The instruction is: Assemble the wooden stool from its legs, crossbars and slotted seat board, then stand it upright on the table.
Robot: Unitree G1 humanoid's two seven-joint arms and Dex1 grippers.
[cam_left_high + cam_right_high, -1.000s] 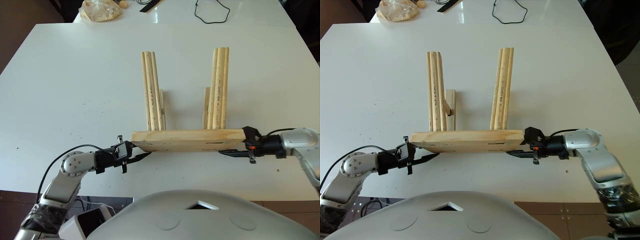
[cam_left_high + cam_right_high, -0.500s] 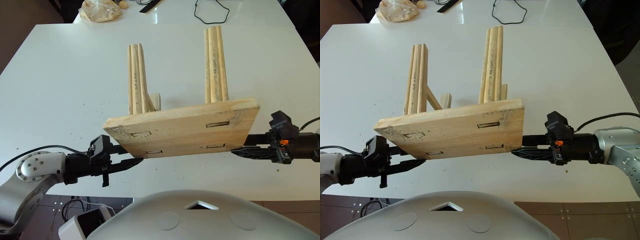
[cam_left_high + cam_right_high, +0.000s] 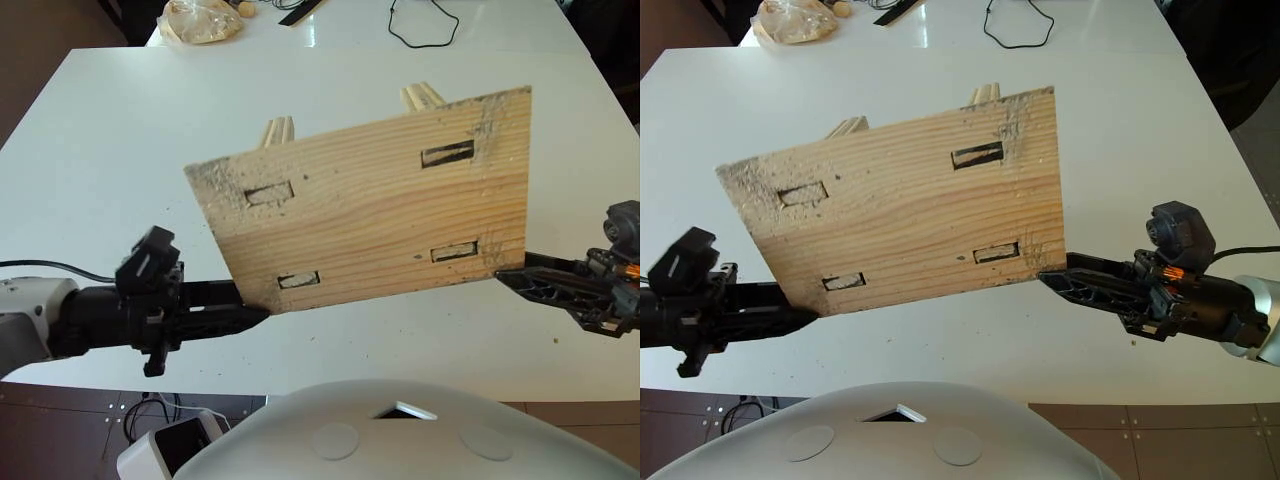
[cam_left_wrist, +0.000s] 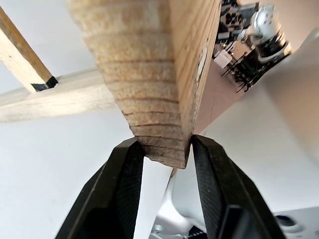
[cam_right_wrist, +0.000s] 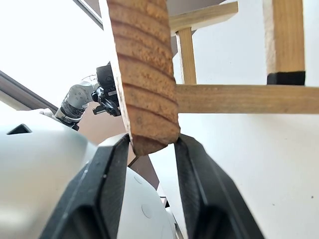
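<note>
Main risk I see: the stool hangs from two small pinches at the board's lower corners. If one arm turns faster than the other, it could twist and slip out. The left gripper is clamped on the lower left corner and the right gripper on the lower right. Both arms are raised over the near edge of the bench, pointing inward. The seat board is tipped up, slots facing me, with the legs poking toward the far edge.
</note>
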